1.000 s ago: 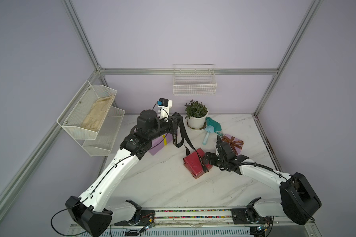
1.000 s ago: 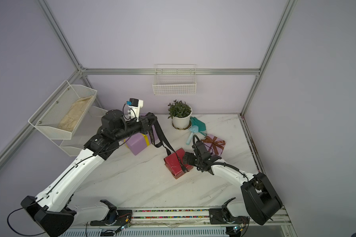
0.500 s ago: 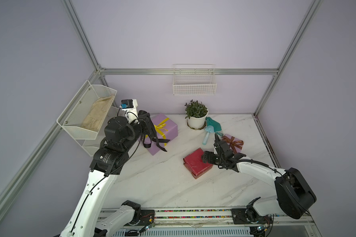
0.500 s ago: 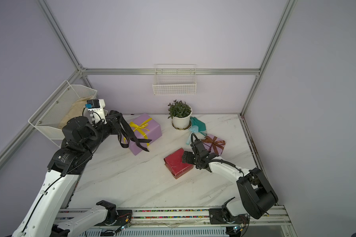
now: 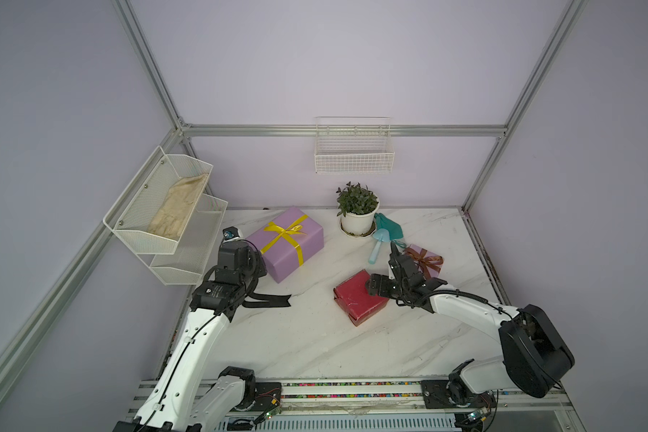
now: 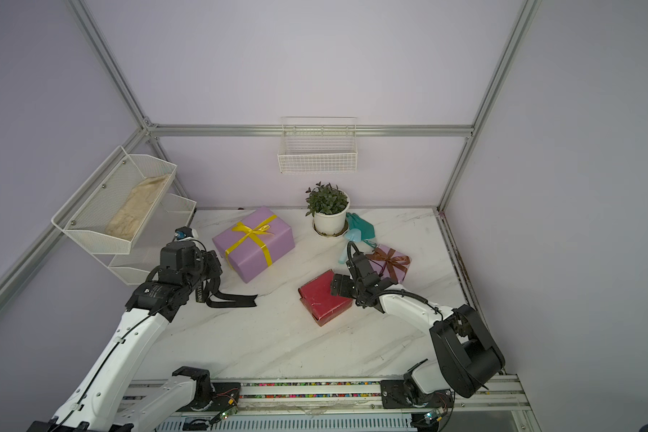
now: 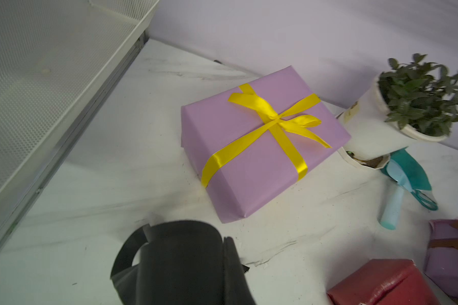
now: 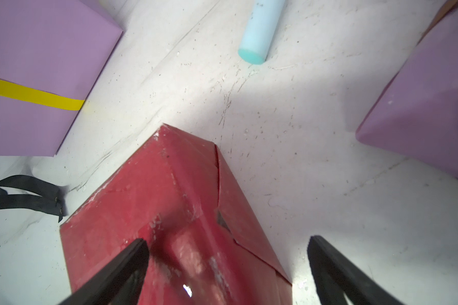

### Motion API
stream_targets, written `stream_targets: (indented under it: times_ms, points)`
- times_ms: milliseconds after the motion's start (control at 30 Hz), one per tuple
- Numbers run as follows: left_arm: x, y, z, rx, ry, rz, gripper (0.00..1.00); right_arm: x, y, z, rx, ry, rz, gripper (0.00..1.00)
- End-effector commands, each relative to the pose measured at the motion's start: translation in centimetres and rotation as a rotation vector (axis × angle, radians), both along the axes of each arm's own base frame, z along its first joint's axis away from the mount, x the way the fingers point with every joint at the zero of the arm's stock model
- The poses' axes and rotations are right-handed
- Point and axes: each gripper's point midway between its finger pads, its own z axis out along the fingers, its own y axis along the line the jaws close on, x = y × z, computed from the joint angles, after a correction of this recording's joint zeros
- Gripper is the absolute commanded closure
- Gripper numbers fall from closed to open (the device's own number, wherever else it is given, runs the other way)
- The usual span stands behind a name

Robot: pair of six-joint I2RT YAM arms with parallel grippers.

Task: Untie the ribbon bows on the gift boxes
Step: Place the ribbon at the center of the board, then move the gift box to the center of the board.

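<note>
My left gripper (image 5: pixel 251 278) is clamped on the black ribbon (image 5: pixel 270 300) — limp, light, trailing just beside the large lilac box (image 7: pixel 222 126). My right gripper (image 8: pixel 228 243) gapes over the nearby red box (image 8: pixel 169 198). The lilac box's yellow bow (image 7: pixel 275 118) looks like slick satin — I'd pinch a tail.

The white table (image 5: pixel 296 344) has grey lines like marble. A big purple box (image 5: pixel 311 235) sits at the back, with a white plant pot (image 5: pixel 358 224) near it. By the pot lie a blue-green cloth (image 5: pixel 390 228) and a light blue scoop (image 5: pixel 376 248). A small purple box (image 5: pixel 425 262) sits near the scoop. A red box (image 5: pixel 352 303) sits in the middle. The end of a black ribbon (image 5: pixel 274 299) lies on the left side.
</note>
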Motion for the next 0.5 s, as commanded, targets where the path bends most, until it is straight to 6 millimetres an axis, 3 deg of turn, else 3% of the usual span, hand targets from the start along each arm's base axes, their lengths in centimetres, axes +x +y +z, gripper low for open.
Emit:
stream_targets:
  times_ms: [0, 100, 133, 167, 233, 333, 467]
  points:
    - [0.3, 0.7, -3.6, -0.072, 0.057, 0.066, 1.00, 0.4, 0.6, 1.6, 0.045, -0.042, 0.014, 0.03]
    - [-0.2, 0.3, -7.3, -0.120, 0.155, 0.068, 0.95, 1.0, 0.5, 3.5, 0.052, -0.082, -0.001, 0.03]
    - [-0.6, 0.3, -8.4, -0.127, 0.187, 0.072, 0.86, 1.1, 0.5, 4.0, 0.039, -0.088, 0.006, 0.03]
    - [-0.9, 0.4, -9.2, -0.130, 0.215, 0.076, 0.64, 1.1, 0.4, 4.3, 0.033, -0.085, 0.006, 0.03]
    - [-1.7, 0.9, -10.5, -0.129, 0.261, 0.109, 0.02, 0.7, 0.8, 6.1, 0.071, -0.121, 0.032, 0.03]
    - [-2.8, 1.5, -11.3, -0.112, 0.317, 0.130, 0.00, 0.3, 1.3, 7.2, 0.100, -0.144, 0.068, 0.03]
    - [-3.3, 1.8, -11.3, -0.087, 0.353, 0.124, 0.00, -0.3, 0.7, 6.4, 0.051, -0.106, 0.081, 0.03]
